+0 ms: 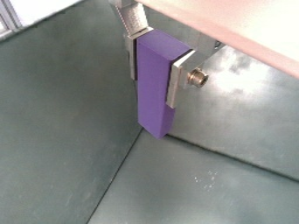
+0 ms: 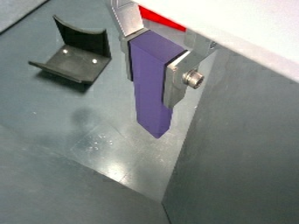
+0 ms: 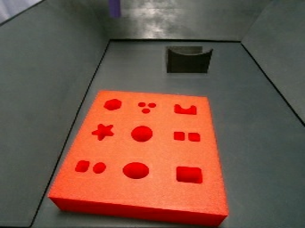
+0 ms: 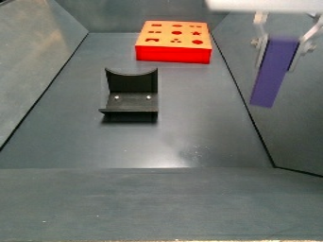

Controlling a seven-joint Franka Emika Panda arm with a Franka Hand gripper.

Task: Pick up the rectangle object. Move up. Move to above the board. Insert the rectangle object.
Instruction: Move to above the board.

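Note:
My gripper [image 1: 155, 74] is shut on the rectangle object [image 1: 153, 96], a slender purple block, and holds it upright by its upper part, well above the dark floor. Both also show in a wrist view, gripper [image 2: 149, 74] and block [image 2: 152, 101]. In a side view the gripper [image 4: 282, 43] hangs at the right with the block [image 4: 274, 76] below it, high and off to the side of the board [image 4: 175, 55]. The orange-red board [image 3: 161, 153] lies flat on the floor with its shaped holes. Only the block's lower tip [image 3: 114, 9] shows there. A red sliver of board [image 2: 162, 19] shows beyond the gripper.
The dark L-shaped fixture [image 4: 130, 95] stands on the floor between the board and the near edge; it also shows in a side view [image 3: 187, 59] and a wrist view [image 2: 73, 54]. Grey walls [image 4: 38, 66] enclose the floor on the sides.

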